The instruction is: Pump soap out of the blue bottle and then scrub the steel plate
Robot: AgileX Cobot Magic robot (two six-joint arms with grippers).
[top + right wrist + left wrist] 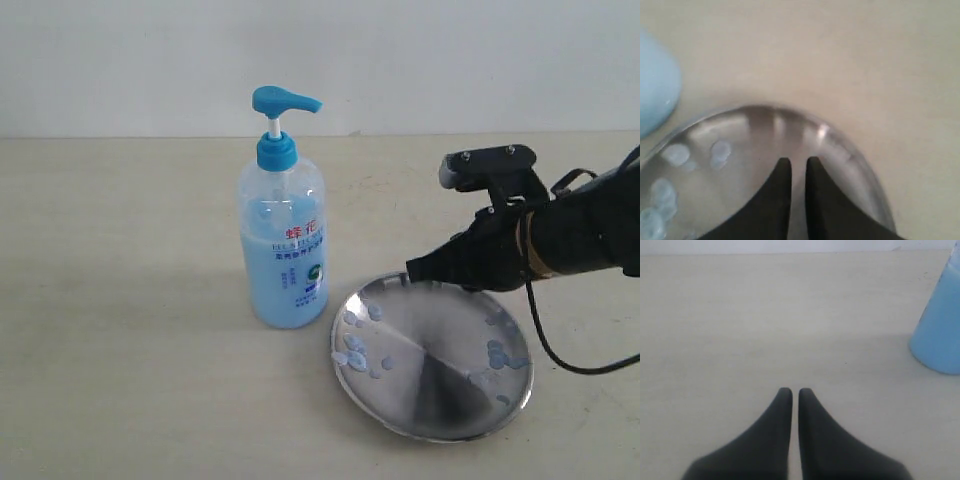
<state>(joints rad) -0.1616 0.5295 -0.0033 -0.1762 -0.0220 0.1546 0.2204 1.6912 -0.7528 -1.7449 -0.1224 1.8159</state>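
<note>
Table (120,300): flat, matte, pale beige, fills most of the exterior view, with faint scuffs. Wall (450,60): plain off-white, meets the table's far edge in a straight line. Even soft light, weak shadows.

Plate (430,350): round shiny steel, raised rim, lies flat on the table at front right, just beside the bottle's base and not clearly touching it. It mirrors a dark wedge.

Bottle (283,240): tall clear pump bottle, upright at centre, left of the plate. Blue pump head with spout pointing right, blue collar, label with red characters and a green logo. About two-thirds full of light blue soap (285,290). The left wrist view shows only its lower body (940,325); in the right wrist view it is a blurred blue shape (655,85).

Right gripper (412,268): black, reaches in from the right, tips over the plate's far-left rim. Fingers nearly together, thin gap, nothing held (798,162). Can't tell if the tips touch the steel.

Left gripper (795,391): over bare table near the bottle, fingers almost closed with a slit between, nothing held. Not in the exterior view.

Cable (540,330): black, loops down from the right arm past the plate's right edge.

Soap blobs (355,345): small and pale blue, clustered at the plate's left rim, with more at the right (497,352).
</note>
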